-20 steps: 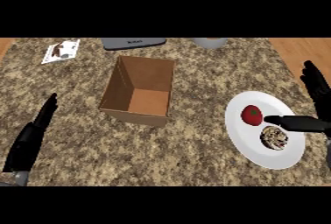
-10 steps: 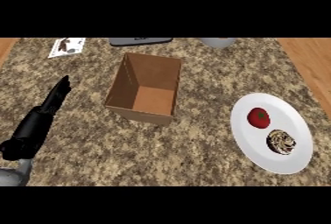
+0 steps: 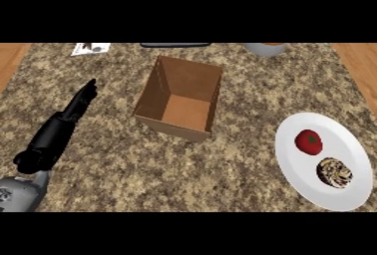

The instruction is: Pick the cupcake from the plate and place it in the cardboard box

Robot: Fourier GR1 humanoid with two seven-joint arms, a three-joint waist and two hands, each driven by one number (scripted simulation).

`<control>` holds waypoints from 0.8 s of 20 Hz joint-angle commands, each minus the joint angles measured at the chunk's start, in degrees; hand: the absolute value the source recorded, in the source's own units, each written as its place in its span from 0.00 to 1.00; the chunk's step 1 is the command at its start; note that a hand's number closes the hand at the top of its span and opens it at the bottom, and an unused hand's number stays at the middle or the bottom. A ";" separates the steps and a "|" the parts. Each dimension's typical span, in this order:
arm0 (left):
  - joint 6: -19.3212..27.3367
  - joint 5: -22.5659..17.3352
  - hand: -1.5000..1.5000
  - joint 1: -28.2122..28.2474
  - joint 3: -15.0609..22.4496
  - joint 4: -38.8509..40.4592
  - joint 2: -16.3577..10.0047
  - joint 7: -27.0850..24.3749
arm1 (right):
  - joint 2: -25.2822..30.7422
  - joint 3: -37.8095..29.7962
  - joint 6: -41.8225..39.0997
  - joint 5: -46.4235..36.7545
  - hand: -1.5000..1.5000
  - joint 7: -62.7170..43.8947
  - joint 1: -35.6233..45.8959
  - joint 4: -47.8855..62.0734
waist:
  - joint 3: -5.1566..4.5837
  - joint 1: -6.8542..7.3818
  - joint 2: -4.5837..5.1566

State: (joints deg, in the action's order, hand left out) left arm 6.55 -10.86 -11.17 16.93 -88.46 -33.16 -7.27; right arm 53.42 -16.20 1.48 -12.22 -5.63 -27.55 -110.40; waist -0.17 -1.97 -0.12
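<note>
1. The cupcake [image 3: 334,173] sits on the white plate [image 3: 291,160] at the counter's [image 3: 117,167] right, beside a tomato [image 3: 308,141].
2. The left hand [image 3: 55,135] shows at the left, fingers [image 3: 83,97] straight (holding nothing).
3. The cardboard box [image 3: 151,97] stands open farther back.

A red tomato [image 3: 309,141] lies well apart from a grey vessel [image 3: 265,49] and a white card [image 3: 91,48].

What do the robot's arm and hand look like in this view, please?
Only the left arm shows: a black left hand with slim, tapering black fingers, joined to a rounded pale grey forearm. No cables or sleeve are visible. The right hand is out of view.
</note>
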 commanded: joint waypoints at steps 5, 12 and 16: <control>-2.32 1.14 0.50 -3.63 0.36 4.97 3.39 -2.43 | 5.20 9.87 -9.87 -6.84 0.00 -25.80 2.85 -14.25 | -0.03 2.19 0.63; -4.44 2.86 0.50 -3.56 -0.81 7.44 4.61 -3.85 | -0.32 23.00 -16.14 -10.25 0.00 -43.10 13.10 -15.25 | 0.08 2.72 0.53; -4.79 3.09 0.50 -4.59 -2.87 2.79 4.81 1.64 | -5.06 26.76 -20.35 -10.98 0.00 -50.92 20.20 -14.20 | 0.14 2.63 0.27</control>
State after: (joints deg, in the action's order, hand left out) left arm 1.83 -8.92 -14.50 15.04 -86.15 -29.85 -6.51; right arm 52.53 4.41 -16.51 -20.48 -49.03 -12.96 -124.94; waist -0.07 0.66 0.18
